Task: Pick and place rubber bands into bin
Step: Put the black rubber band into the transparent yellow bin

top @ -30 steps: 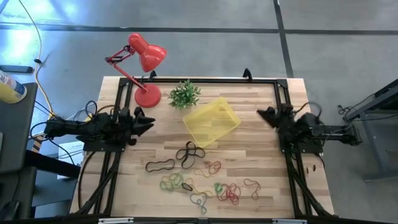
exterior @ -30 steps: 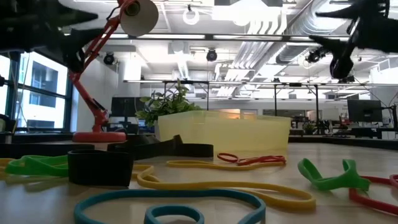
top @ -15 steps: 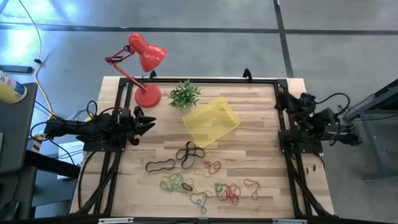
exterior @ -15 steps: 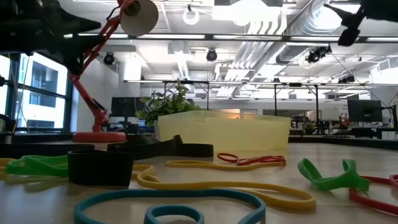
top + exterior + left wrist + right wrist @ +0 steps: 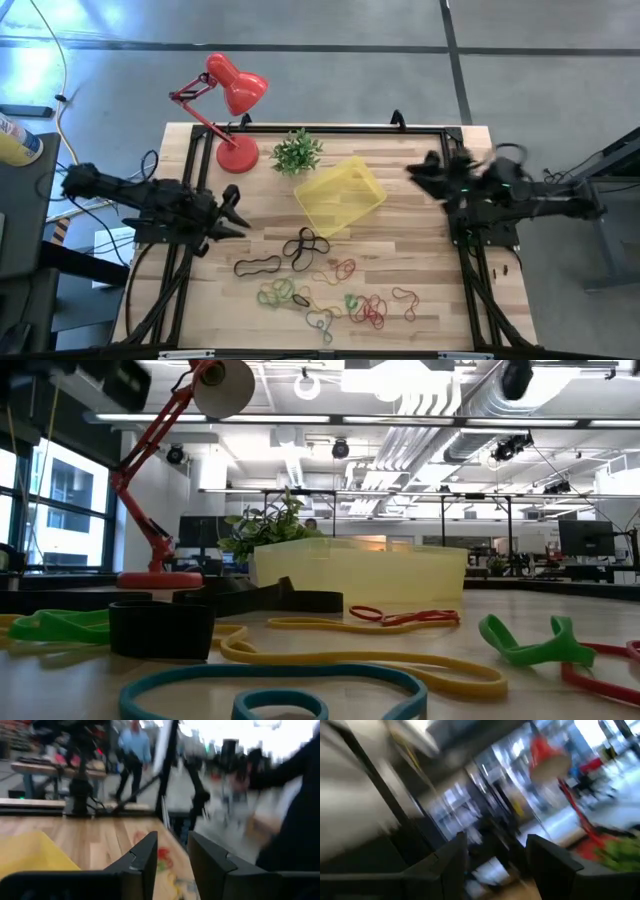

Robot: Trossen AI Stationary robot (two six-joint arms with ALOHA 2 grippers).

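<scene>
The wooden surface [image 5: 400, 250] carries everything: the yellow bin [image 5: 340, 195] lies empty near its middle, tilted on the diagonal, and the rubber bands [image 5: 320, 285] lie scattered nearer the front edge, the larger black loops closest to the bin. The left claw [image 5: 228, 210] hangs at the left edge, fingers apart and holding nothing. The right claw [image 5: 425, 172] hangs at the right edge, just beyond the bin's corner, also spread and empty.

No band is picked up yet. I would send one claw for a lone black loop, pinch a single strand flat against the wood, and lift clear before crossing to the bin.
</scene>
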